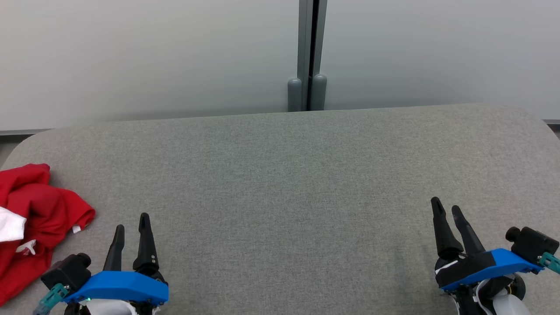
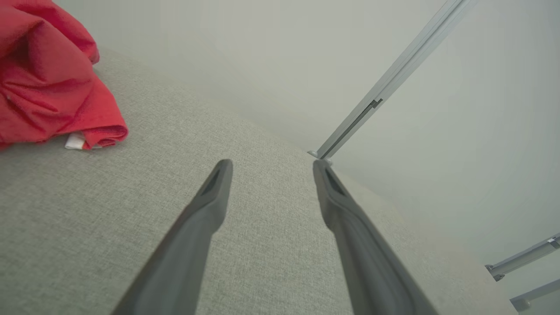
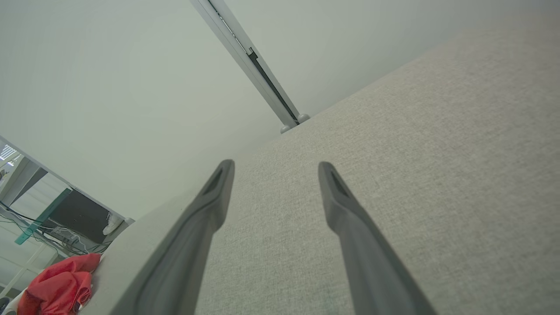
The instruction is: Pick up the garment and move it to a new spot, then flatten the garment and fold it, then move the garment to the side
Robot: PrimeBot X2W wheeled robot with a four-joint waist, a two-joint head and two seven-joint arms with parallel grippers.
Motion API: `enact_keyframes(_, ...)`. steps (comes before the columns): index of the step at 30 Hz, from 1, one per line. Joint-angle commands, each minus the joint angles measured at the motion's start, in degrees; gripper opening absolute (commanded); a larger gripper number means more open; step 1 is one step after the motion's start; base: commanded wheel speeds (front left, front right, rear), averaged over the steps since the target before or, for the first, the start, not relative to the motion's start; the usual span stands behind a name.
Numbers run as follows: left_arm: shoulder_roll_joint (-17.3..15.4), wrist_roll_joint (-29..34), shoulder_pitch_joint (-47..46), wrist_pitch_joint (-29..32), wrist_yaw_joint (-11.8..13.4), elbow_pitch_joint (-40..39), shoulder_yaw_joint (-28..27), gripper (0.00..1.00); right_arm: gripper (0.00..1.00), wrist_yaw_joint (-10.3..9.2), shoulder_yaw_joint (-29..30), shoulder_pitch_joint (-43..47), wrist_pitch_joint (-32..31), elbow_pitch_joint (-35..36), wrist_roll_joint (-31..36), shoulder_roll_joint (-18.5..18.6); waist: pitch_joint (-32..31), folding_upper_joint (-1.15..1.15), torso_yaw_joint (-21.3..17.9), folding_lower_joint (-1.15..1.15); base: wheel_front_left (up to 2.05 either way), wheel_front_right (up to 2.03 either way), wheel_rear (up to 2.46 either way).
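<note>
garment: red cloth [image 1: 43, 210], crumpled heap on the table's [image 1: 280, 175] left end. Head view's edge cuts part of it off, so full extent can't tell.
garment look: soft, thick bunched folds, not flat, not folded. White patch [image 1: 11, 223] on it (lining or print, can't tell). Small white tag [image 1: 77, 229] pokes out at the hem nearest me.
dir from my fingers: lies left & slightly fwd of my left gripper [image 1: 131, 222]. In left wrist view it sits upper left of my tips, near but apart, no contact.
long axis: as far as visible, heap runs approx near-to-far along the table's left end. My left gripper points fwd, roughly parallel to it, not at it.
nearer arm: left, by far. My right gripper [image 1: 445, 204] is at the table's right end, well apart from the garment, w/ the wide grey top between.
left gripper state: jaws spread wide, nothing between them, low over the table. Not touching it.
right gripper state: jaws spread wide too, nothing between.
step (my guess): pick-up not begun yet.
next move (my guess): swing left arm leftward, turn wrist toward the heap, pinch the near hem by the tag.
risk (my guess): catching one layer only, so the heap drags or unrolls off the left end.
backdrop: pale partition w/ grey post [image 1: 307, 57] behind the far edge.
</note>
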State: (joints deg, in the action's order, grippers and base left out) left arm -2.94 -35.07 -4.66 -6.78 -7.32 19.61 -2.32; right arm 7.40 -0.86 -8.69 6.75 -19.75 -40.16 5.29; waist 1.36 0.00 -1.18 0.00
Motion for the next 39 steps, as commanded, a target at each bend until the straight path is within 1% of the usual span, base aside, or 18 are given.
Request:
enact_keyframes(1,-0.3,1.7,-0.2,-0.6,0.4,-0.9,0.3,1.0,1.0,0.11,0.1,-1.0,0.6,0.3,1.8,0.4,0.0,0.0,0.0,0.0,0.0,0.0,0.0)
enact_keyframes(16,-0.5,11.5,0.2,-2.9,1.7,-1.7,1.1,1.0,1.0,0.12,0.6,-1.0,2.9,0.1,12.0,0.5,0.3,0.0,-0.8,0.0,0.0,0.0,0.0)
enact_keyframes(24,-0.8,16.2,0.2,-4.0,3.0,-1.7,1.5,1.0,1.0,0.13,0.7,-1.2,4.0,0.1,17.7,0.1,0.4,0.0,-1.0,0.0,0.0,0.0,0.0)
enact_keyframes(39,-1.8,23.3,-1.1,-5.7,3.4,-1.3,2.0,1.0,1.0,0.13,0.5,-2.8,5.7,1.0,25.6,-0.2,0.4,0.0,-0.9,0.0,0.0,0.0,0.0)
